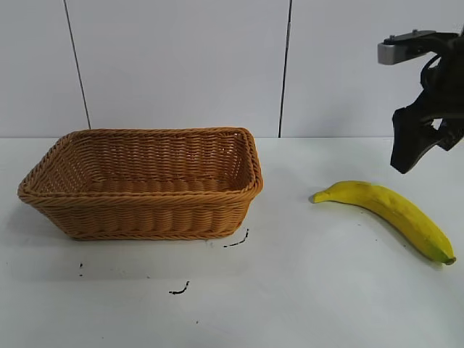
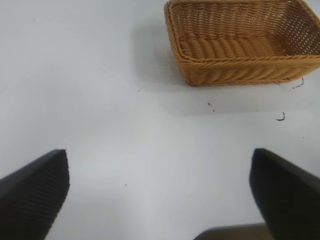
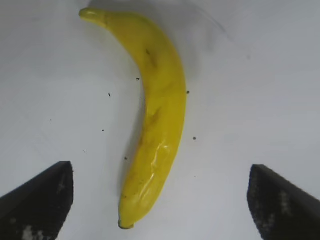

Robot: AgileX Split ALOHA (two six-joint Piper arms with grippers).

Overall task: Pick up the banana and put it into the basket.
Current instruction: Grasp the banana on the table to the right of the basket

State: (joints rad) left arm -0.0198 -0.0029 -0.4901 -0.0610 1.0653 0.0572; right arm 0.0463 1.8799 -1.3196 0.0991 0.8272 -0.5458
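Observation:
The yellow banana lies on the white table at the right, its dark end toward the front right. The tan wicker basket stands empty at the left. My right gripper hangs open above and behind the banana, clear of it. In the right wrist view the banana lies lengthwise between the two black fingers, which stand wide apart. My left gripper is out of the exterior view; its wrist view shows its fingers wide apart over bare table, with the basket farther off.
The white table has a few small black marks in front of the basket. A pale wall with dark seams rises behind. Open table lies between basket and banana.

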